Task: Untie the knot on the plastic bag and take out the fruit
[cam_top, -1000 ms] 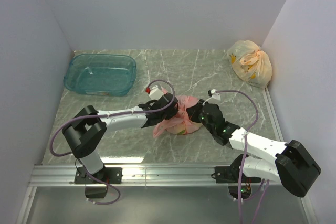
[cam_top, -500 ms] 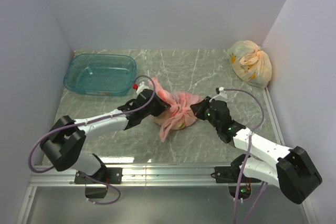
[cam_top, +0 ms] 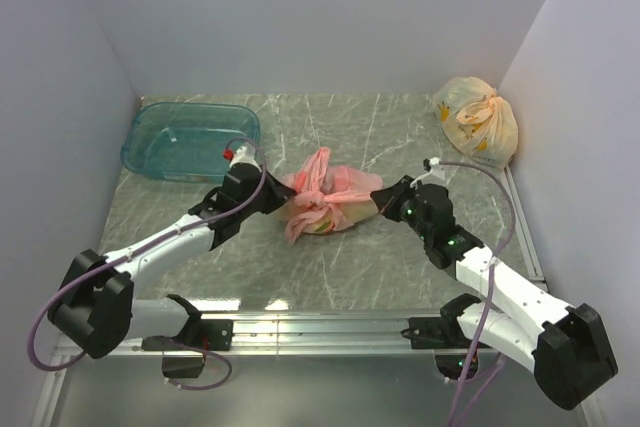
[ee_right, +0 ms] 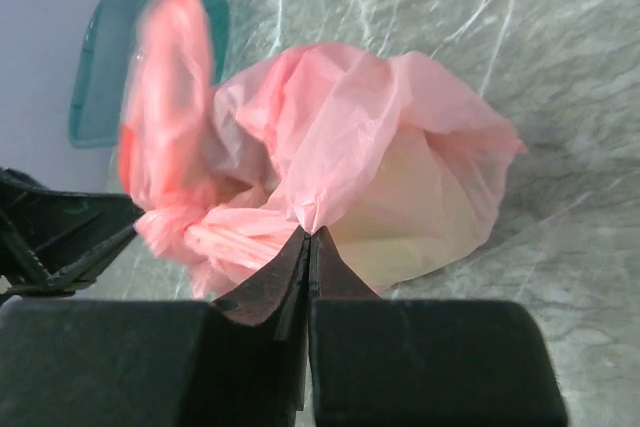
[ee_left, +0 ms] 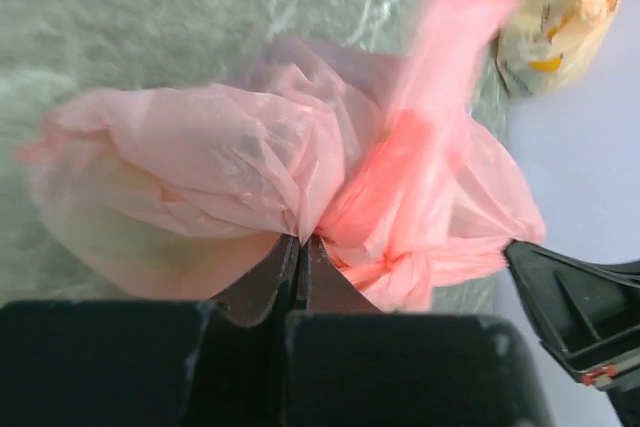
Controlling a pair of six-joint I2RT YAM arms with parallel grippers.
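The pink plastic bag (cam_top: 325,197) lies on the marble table in the middle, stretched between both grippers. Its knot (ee_left: 395,272) is tied, and one handle loop (cam_top: 316,169) sticks up behind it. My left gripper (cam_top: 276,196) is shut on a fold of the bag's left side (ee_left: 298,237). My right gripper (cam_top: 376,199) is shut on a fold of its right side (ee_right: 310,230). The fruit is hidden inside; only a pale yellowish shape (ee_right: 420,217) shows through the plastic.
A teal plastic tub (cam_top: 191,140) stands at the back left. A pale yellow tied bag with orange print (cam_top: 477,120) sits at the back right by the wall. White walls close in the table on three sides.
Both grippers have moved apart and toward the back, pulling the bag's sides outward. The bag has shifted back and its handle loop still sticks up.
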